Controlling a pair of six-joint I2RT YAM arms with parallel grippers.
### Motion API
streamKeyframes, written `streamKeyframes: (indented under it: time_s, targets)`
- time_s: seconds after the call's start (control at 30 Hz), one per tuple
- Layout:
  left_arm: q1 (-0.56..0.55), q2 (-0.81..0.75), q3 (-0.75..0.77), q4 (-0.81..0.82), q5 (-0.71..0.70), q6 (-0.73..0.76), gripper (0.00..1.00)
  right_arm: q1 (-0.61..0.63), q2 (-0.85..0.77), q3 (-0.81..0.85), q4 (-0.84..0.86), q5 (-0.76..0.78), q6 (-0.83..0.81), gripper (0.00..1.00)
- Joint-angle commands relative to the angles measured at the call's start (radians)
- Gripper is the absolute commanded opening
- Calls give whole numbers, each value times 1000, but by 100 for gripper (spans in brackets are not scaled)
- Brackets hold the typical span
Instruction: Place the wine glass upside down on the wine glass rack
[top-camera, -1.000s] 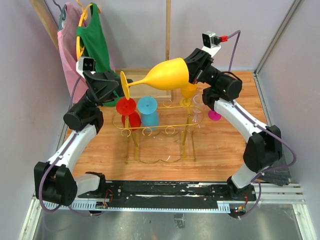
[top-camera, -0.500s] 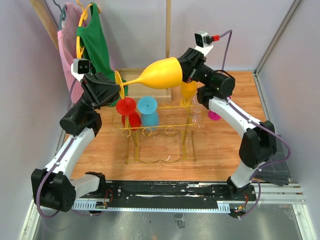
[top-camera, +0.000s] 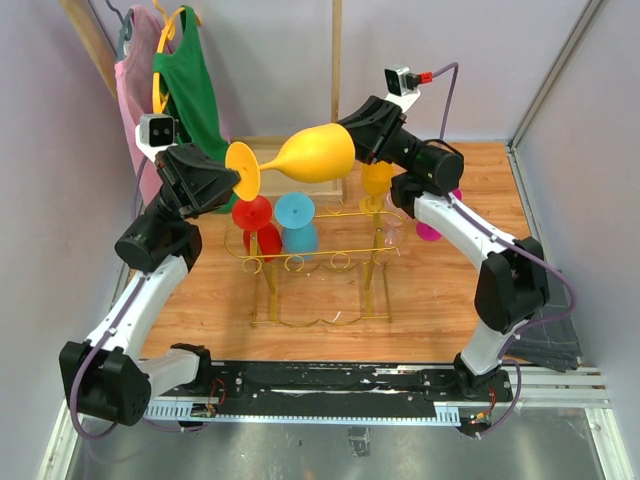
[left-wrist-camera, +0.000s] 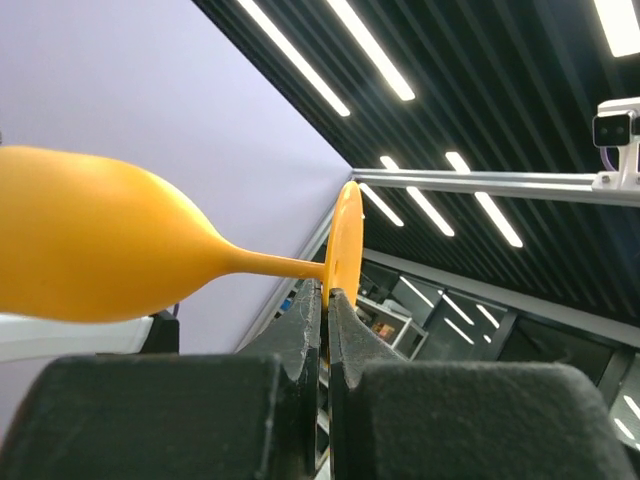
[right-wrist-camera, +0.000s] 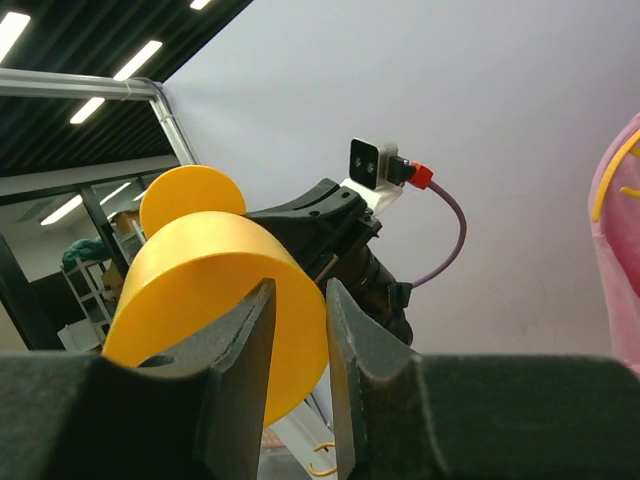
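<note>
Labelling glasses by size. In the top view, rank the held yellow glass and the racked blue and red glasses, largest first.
1. yellow wine glass: clearly largest, though raised nearer the camera.
2. blue glass and red glass: look alike, not ranked.

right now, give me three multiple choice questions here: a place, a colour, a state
1. Where is the yellow wine glass? A) in the air above the wine glass rack B) lying flat under it C) hanging in it
2. What colour is the glass beside the red glass on the rack? A) green B) blue C) white
3. How is the left gripper? A) open B) shut on the glass's foot C) shut on nothing
1 A: held sideways over the rack, right gripper on its rim.
2 B: the blue glass is next to the red one.
3 B: it pinches the yellow foot disc.
</note>
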Motion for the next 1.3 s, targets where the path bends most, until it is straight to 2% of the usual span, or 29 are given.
streamKeyframes:
  time_s: [0.0,0.3,0.43,0.53,0.57,0.63,0.73,0.8,0.93,1.27]
  targets:
    - [6,-30,70,253,-14,-124,0,-9,-51,-19,66,37,-19,30]
    - [6,-43,149,194,6,-107,0,-73,-116,-73,55,24,-33,32]
    - [6,-53,182,125,47,-42,0,-130,-198,-121,17,12,-67,32]
    - [6,-69,209,-14,116,79,0,-173,-293,-182,-60,-2,-138,33]
    - [6,-81,215,-86,138,149,0,-184,-329,-199,-107,-11,-172,33]
    - [6,-117,237,-369,177,329,0,-193,-408,-222,-228,-32,-293,33]
    - [6,-172,293,-771,182,649,0,-193,-546,-254,-508,-34,-505,33]
    - [6,-178,318,-894,179,776,0,-192,-634,-272,-693,-11,-649,33]
    - [6,-148,307,-932,191,808,0,-192,-776,-289,-954,51,-860,34]
    - [-18,-16,263,-925,183,858,0,-191,-1029,-372,-1243,148,-1043,35]
